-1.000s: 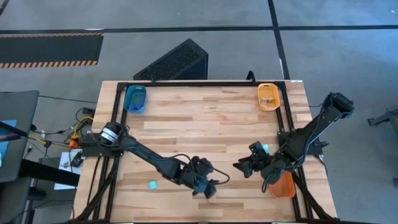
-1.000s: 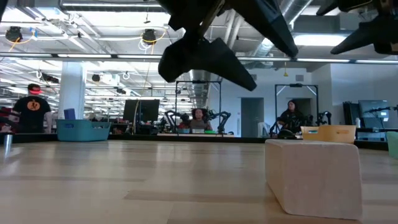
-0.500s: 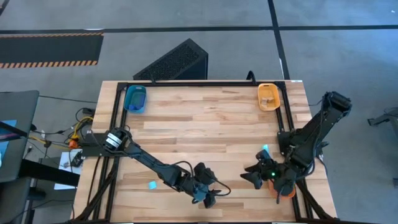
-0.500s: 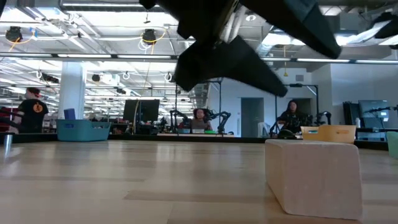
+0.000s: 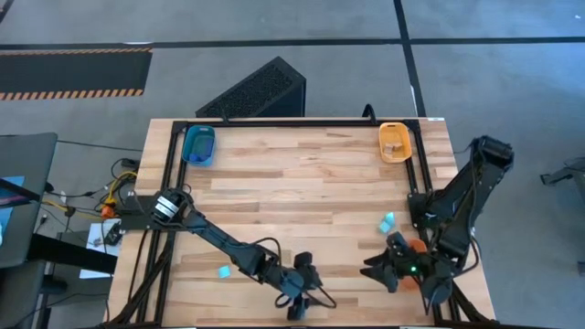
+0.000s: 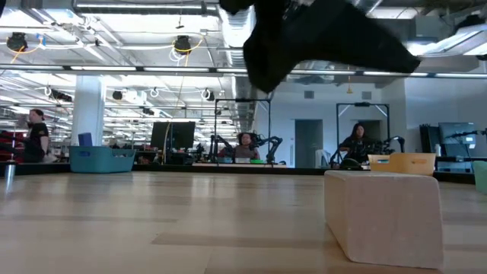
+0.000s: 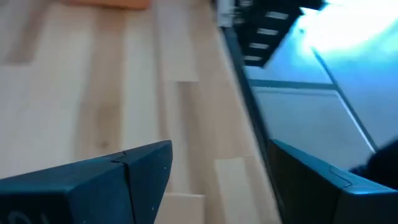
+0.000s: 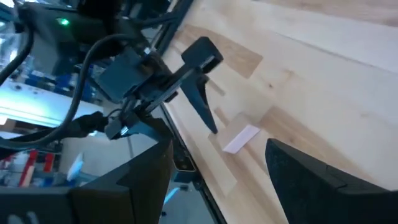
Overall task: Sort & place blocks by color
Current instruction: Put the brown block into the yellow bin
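No text, label, brand, number or sign can be read in any of the views, neither on the tabletop point(image 5: 302, 183), nor on the trays, nor on the arms, nor in the room behind.

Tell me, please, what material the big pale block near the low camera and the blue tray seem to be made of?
The pale block looks like unpainted wood: matte, light tan, with faint grain. The blue tray looks like moulded plastic: even colour, rounded rim, slight sheen. Neither is certain from looks alone.
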Controlling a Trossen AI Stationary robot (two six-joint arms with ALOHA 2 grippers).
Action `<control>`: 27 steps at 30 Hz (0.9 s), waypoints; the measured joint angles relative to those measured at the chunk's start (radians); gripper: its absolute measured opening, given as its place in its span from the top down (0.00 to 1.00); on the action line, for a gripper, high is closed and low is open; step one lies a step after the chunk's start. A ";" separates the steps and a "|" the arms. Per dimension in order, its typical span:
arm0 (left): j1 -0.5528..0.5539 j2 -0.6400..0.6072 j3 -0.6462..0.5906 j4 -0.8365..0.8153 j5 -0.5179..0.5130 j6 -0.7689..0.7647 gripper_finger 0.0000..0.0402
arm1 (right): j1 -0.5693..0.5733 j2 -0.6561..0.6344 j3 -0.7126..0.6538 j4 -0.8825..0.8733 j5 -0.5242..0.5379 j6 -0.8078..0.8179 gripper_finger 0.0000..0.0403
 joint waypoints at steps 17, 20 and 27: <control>0.116 0.000 0.000 -0.210 0.371 0.651 0.37 | 0.131 0.034 0.000 0.059 0.151 -0.031 0.30; 0.122 0.000 0.000 -0.220 0.309 0.768 0.37 | 0.147 0.034 0.000 0.060 0.150 -0.031 0.30; 0.131 0.013 0.001 -0.064 0.262 0.700 0.37 | 0.157 0.034 0.000 0.063 0.148 -0.001 0.30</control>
